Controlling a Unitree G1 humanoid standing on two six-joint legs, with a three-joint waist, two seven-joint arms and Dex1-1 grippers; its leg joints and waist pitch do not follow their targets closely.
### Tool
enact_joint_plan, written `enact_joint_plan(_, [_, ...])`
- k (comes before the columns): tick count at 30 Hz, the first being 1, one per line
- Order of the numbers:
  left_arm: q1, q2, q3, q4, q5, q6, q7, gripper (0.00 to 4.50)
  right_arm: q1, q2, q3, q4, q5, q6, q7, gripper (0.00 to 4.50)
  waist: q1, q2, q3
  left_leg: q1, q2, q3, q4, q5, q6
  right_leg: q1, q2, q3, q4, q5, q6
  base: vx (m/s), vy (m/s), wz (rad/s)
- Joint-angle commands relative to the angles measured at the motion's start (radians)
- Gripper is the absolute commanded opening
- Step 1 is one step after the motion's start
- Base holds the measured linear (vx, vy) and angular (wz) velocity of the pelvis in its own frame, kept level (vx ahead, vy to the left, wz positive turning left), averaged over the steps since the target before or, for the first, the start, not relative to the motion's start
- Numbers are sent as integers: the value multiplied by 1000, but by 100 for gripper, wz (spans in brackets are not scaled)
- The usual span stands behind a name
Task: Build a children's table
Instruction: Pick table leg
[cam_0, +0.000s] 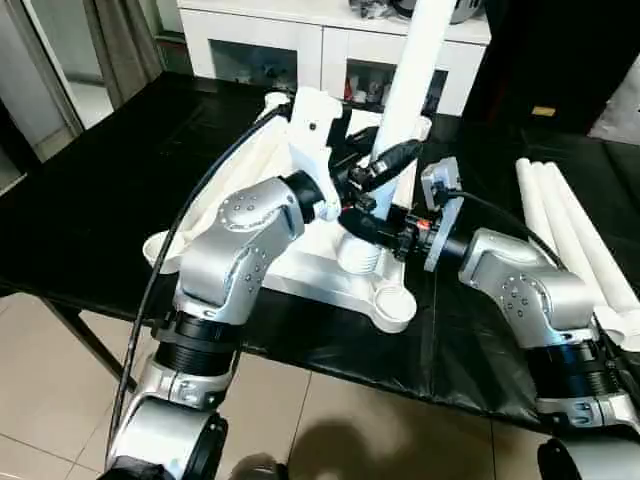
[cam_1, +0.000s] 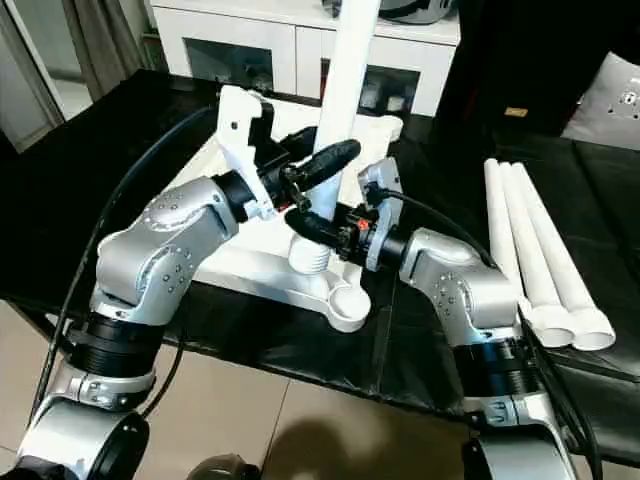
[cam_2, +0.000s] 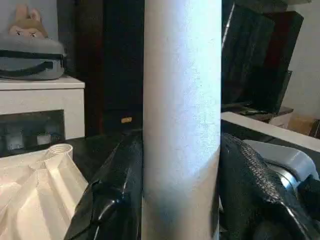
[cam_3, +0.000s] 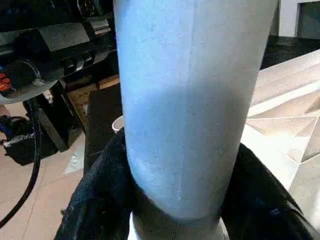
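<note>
We see the children's table top (cam_0: 300, 265) lying upside down on the black-covered work table (cam_0: 90, 200), its ribbed underside facing up and its rounded corner sockets pointing upward. We can count four open sockets: one at the near right corner (cam_0: 393, 300), one at the near left corner (cam_0: 158, 247) partly behind our left arm, one at the far left corner (cam_0: 277, 100), and one at the far right corner. One white tubular leg (cam_0: 412, 80) is held upright near the near right corner, its ribbed lower end (cam_0: 362, 258) in the air above the table top, and its upper end runs out past the top of the picture.

Both of our grippers are on this upright leg. The left gripper (cam_1: 318, 165) grasps it higher up, its two black fingers (cam_2: 112, 195) pressed against either side of the tube. The right gripper (cam_1: 312, 228) clasps it lower down, just above the ribbed end, with its black fingers (cam_3: 97, 200) wrapped on both sides of the tube.

Three more white legs (cam_1: 530, 240) lie side by side on the work table well to the right, touching one another, flared ends (cam_1: 570, 325) toward the near edge. That makes four legs counted in all.

Beyond the work table stands a white cabinet (cam_0: 300, 45) with glass doors.
</note>
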Motion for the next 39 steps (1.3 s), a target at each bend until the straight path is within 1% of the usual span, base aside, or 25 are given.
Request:
enact_joint_plan(1, [-23, -8, 5, -7, -19, -1, -4, 184, 1, -12, 8, 3, -18, -14, -10, 188, -2, -6, -80, 20, 114, -51, -63, -42, 77, 53, -155, 79, -64, -59, -142, 0, 0, 0])
enact_joint_plan(3, [-22, -8, 2, -10, -20, -1, -12, 184, 1, -13, 11, 4, -25, -17, -8, 188, -2, -6, -80, 21, 114, -51, -62, -43, 76, 53, -157, 80, -64, -57, -145, 0, 0, 0])
enact_joint_plan(4, [-19, -6, -3, -15, -20, -5, -19, 184, 1, -12, 10, 7, -25, -18, -7, 188, -2, -6, -80, 19, 113, -51, -62, -42, 76, 54, -155, 79, -64, -57, -144, 0, 0, 0])
enact_joint_plan(5, [-16, -4, -11, -21, -19, -10, -29, 184, 0, -11, 7, 8, -20, -12, -6, 223, -1, -5, -80, 20, 113, -51, -62, -44, 76, 54, -157, 79, -65, -60, -143, 0, 0, 0])
enact_joint_plan(6, [-12, -2, -18, -29, -19, -13, -39, 184, 0, -9, 3, 7, -14, -6, -7, 244, -2, -6, -79, 19, 113, -51, -62, -46, 77, 54, -157, 80, -66, -64, -142, 0, 0, 0])
enact_joint_plan(7, [-10, 0, -23, -34, -18, -14, -45, 184, -1, -7, -1, 5, -5, 5, -5, 258, -2, -4, -80, 20, 114, -52, -63, -43, 78, 55, -156, 79, -65, -62, -142, 0, 0, 0])
enact_joint_plan(9, [-8, 0, -26, -37, -18, -13, -48, 184, -1, -6, -3, 4, 1, 12, -5, 278, -2, -5, -80, 20, 114, -51, -62, -41, 80, 54, -157, 80, -65, -56, -143, 0, 0, 0])
enact_joint_plan(10, [-6, 2, -30, -41, -16, -14, -52, 184, -2, -7, -3, 3, 1, 14, -4, 278, -1, -4, -80, 20, 114, -51, -62, -44, 79, 54, -156, 80, -65, -58, -144, 0, 0, 0])
enact_joint_plan(11, [-6, 2, -30, -41, -15, -15, -52, 184, -3, -7, -3, 3, -2, 13, -5, 293, -1, -4, -80, 20, 114, -51, -62, -44, 78, 54, -157, 79, -65, -60, -143, 0, 0, 0])
enact_joint_plan(13, [-6, 2, -30, -40, -13, -15, -53, 184, -4, -6, -4, 5, -9, 9, -10, 305, -1, -5, -80, 20, 114, -51, -62, -45, 77, 54, -157, 80, -65, -58, -144, 0, 0, 0])
enact_joint_plan(14, [-6, 2, -30, -40, -13, -15, -53, 184, -4, -6, -4, 5, -9, 9, -10, 323, -1, -5, -80, 20, 115, -52, -63, -43, 75, 54, -156, 79, -64, -57, -145, 0, 0, 0])
enact_joint_plan(17, [-7, 2, -29, -38, -11, -17, -56, 183, -4, -4, -5, 6, -9, 12, -12, 333, -2, -5, -80, 20, 114, -52, -63, -46, 73, 55, -156, 80, -64, -60, -146, 0, 0, 0])
enact_joint_plan(21, [-7, 2, -29, -36, -11, -18, -59, 183, -2, -3, -2, 4, -8, 18, -10, 333, -2, -5, -79, 20, 113, -51, -63, -48, 73, 54, -155, 80, -66, -70, -143, 0, 0, 0])
enact_joint_plan(24, [-7, 2, -30, -36, -9, -18, -61, 183, -1, -2, -2, 3, -5, 21, -8, 333, -2, -4, -80, 20, 114, -51, -62, -42, 75, 54, -155, 80, -64, -57, -145, 0, 0, 0])
enact_joint_plan(30, [-7, 7, -32, -25, 6, -28, -60, 183, 3, -7, -1, 1, -6, 20, -6, 333, -1, -5, -80, 19, 113, -51, -62, -48, 74, 55, -158, 80, -66, -66, -142, 0, 0, 0])
enact_joint_plan(31, [-7, 8, -31, -21, 8, -31, -59, 183, 4, -8, -1, 0, -6, 20, -5, 333, -2, -4, -80, 20, 114, -52, -63, -45, 73, 55, -155, 79, -65, -62, -142, 0, 0, 0])
enact_joint_plan(32, [-7, 9, -30, -20, 9, -31, -58, 183, 4, -8, -1, 0, -6, 21, -5, 333, -1, -1, -80, 20, 115, -52, -63, -46, 73, 54, -156, 79, -64, -59, -142, 0, 0, 0])
enact_joint_plan(34, [-8, 10, -29, -20, 8, -30, -59, 183, 4, -8, -1, -1, -5, 23, -5, 333, -2, -3, -80, 20, 114, -51, -62, -48, 72, 55, -157, 80, -64, -53, -144, 0, 0, 0])
enact_joint_plan(36, [-8, 10, -29, -21, 8, -30, -59, 183, 4, -8, -3, -2, -3, 26, -5, 333, -1, -3, -80, 21, 114, -52, -63, -50, 72, 54, -155, 79, -64, -55, -144, 0, 0, 0])
enact_joint_plan(39, [-8, 7, -27, -22, 2, -27, -61, 183, 5, -6, -4, -1, -1, 27, -5, 333, -1, -3, -80, 20, 114, -52, -62, -50, 71, 55, -156, 80, -64, -56, -145, 0, 0, 0])
